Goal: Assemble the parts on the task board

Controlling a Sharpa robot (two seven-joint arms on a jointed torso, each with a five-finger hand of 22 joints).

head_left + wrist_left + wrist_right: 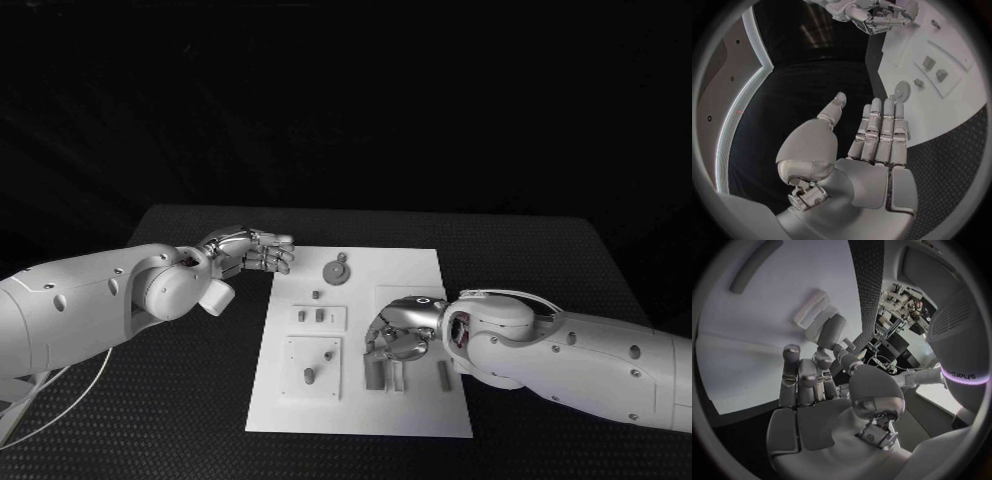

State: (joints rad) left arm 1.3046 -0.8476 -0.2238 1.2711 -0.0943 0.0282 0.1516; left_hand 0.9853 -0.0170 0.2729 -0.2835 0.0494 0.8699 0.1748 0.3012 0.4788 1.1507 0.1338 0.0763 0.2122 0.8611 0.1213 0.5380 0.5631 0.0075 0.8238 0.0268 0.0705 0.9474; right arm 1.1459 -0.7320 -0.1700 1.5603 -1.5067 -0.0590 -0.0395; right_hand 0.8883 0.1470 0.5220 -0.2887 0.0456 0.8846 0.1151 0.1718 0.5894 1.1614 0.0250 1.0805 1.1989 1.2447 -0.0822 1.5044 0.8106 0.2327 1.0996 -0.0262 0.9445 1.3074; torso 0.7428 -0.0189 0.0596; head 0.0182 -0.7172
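Observation:
The white task board [398,268] lies in the middle of the black table. My right hand [398,336] reaches down over the board's middle right, fingertips above its surface. In the right wrist view its fingers [799,374] and thumb hold a grey block, the thumb beside a pale raised block [813,308]. My left hand [254,250] hovers off the board's far left corner; its fingers [878,131] lie straight and together, holding nothing. A round part [335,272] lies at the far end, two small parts [310,316] sit in a panel, two [309,376] in a square panel.
Upright grey parts [387,376] and a thin one [443,375] stand just nearer than my right hand. A long grey bar [754,265] lies on the board [742,325] to the right of the right fingers. Black table [173,400] surrounds the board.

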